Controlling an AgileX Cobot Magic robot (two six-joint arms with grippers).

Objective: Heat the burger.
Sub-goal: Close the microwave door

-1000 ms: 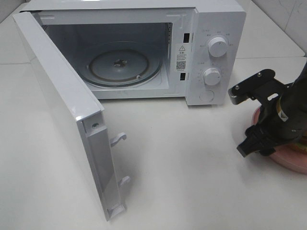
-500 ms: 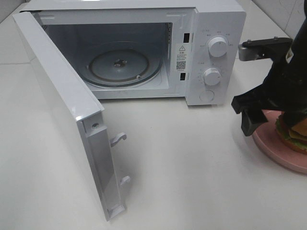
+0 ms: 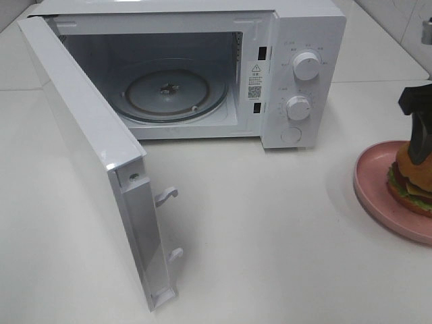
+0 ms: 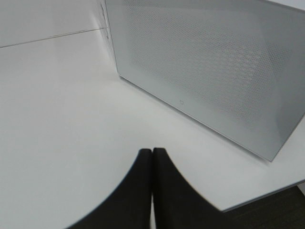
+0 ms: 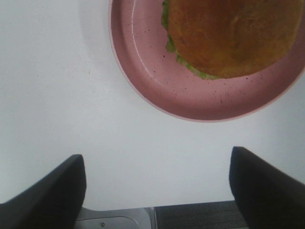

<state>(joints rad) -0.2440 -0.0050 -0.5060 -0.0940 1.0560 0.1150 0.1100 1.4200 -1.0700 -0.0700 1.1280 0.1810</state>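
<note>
The burger [image 3: 410, 177], with a golden-brown bun and green lettuce, sits on a pink plate [image 3: 372, 177] at the far right of the table. In the right wrist view the burger [image 5: 233, 33] and the plate [image 5: 157, 71] lie beyond my right gripper [image 5: 157, 179]. That gripper is open, jaws wide apart, holding nothing. In the high view only one of its black fingers [image 3: 418, 128] shows, just above the burger at the frame's edge. My left gripper [image 4: 152, 157] is shut and empty, facing the outer side of the microwave door [image 4: 205, 67].
The white microwave [image 3: 304, 74] stands at the back with its door [image 3: 88, 148] swung wide open to the left. Its glass turntable [image 3: 169, 91] is bare. Two knobs [image 3: 306, 66] are on its right panel.
My right gripper has swung right and up, from left of the plate to above the burger, mostly leaving the high view. Its jaws spread wider. The burger now shows uncovered.
</note>
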